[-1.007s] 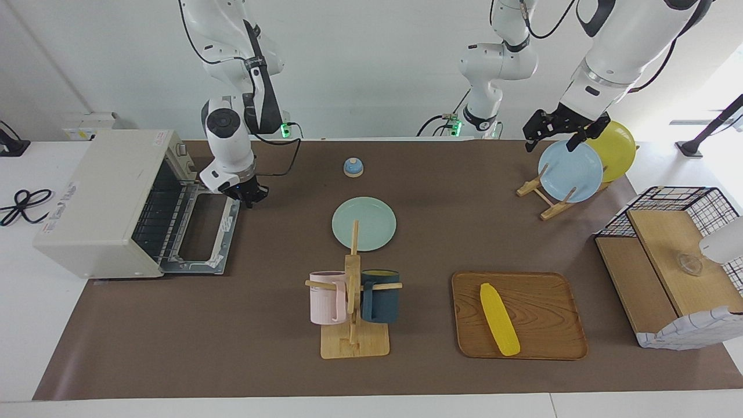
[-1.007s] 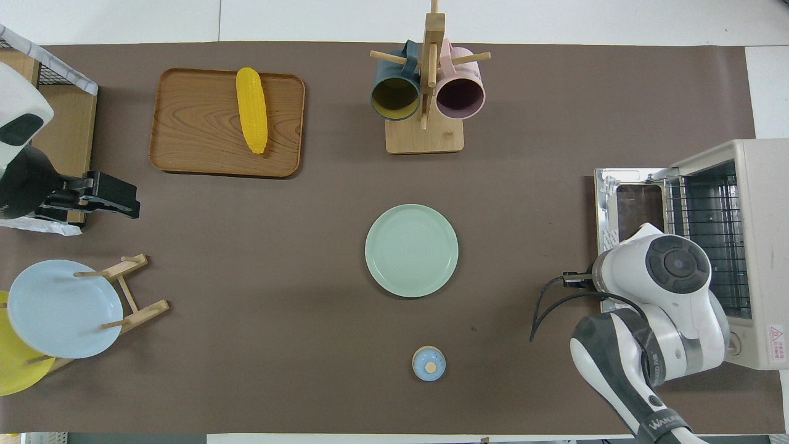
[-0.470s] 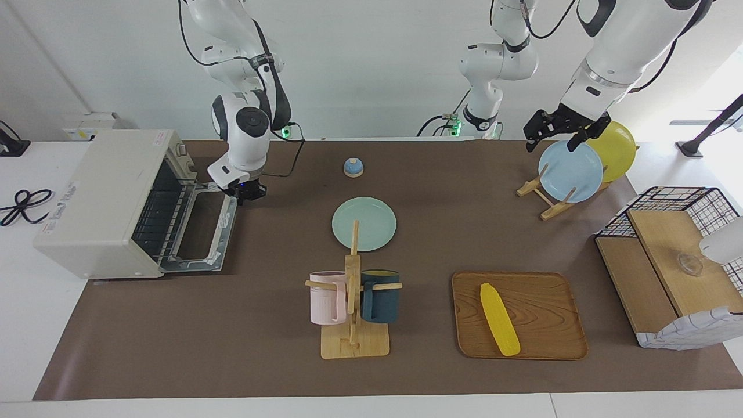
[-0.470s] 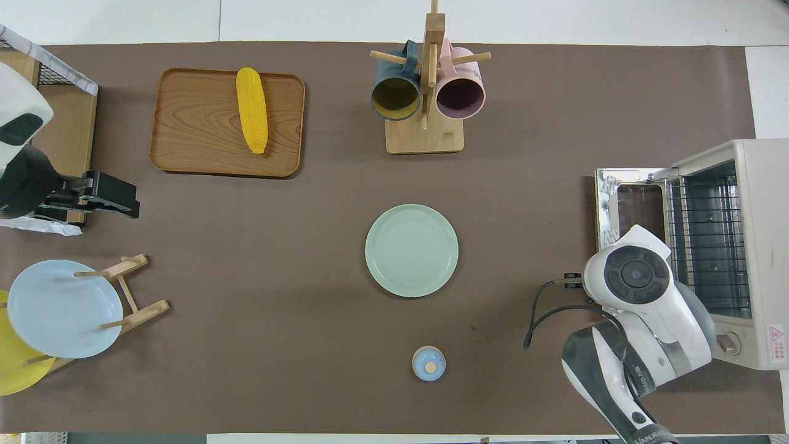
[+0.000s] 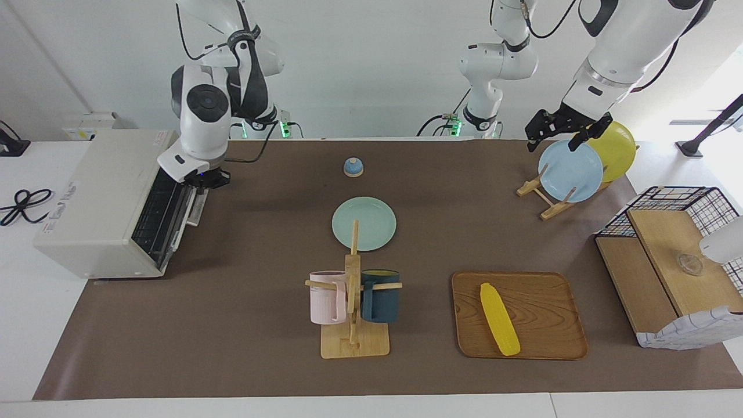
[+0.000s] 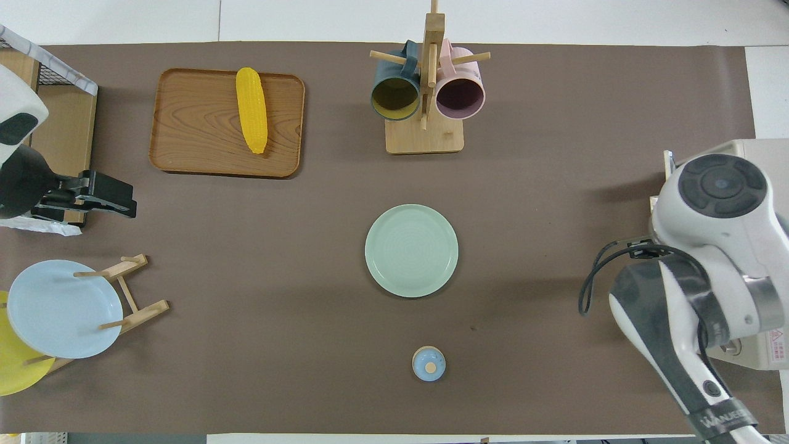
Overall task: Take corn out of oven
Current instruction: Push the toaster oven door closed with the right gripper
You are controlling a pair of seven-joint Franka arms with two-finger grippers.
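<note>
corn (image 5: 499,319): lies on the wooden tray (image 5: 545,342), toward the left arm's end of the bench
oven (image 5: 104,203): door almost up
right end effector (image 5: 207,180): clenched, at the door's top edge
left end effector (image 5: 560,136): released, near the blue plate (image 5: 572,174)

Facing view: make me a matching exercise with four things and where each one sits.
Things:
1. corn
2. blue plate
3. pink mug
4. green plate

Places:
A. hanging on the wooden mug tree
B. flat on the brown mat, nearer to the robots than the mug tree
C. lying on the wooden tray
D. standing on edge in the wooden plate rack

Pairs: 1-C, 2-D, 3-A, 4-B
</note>
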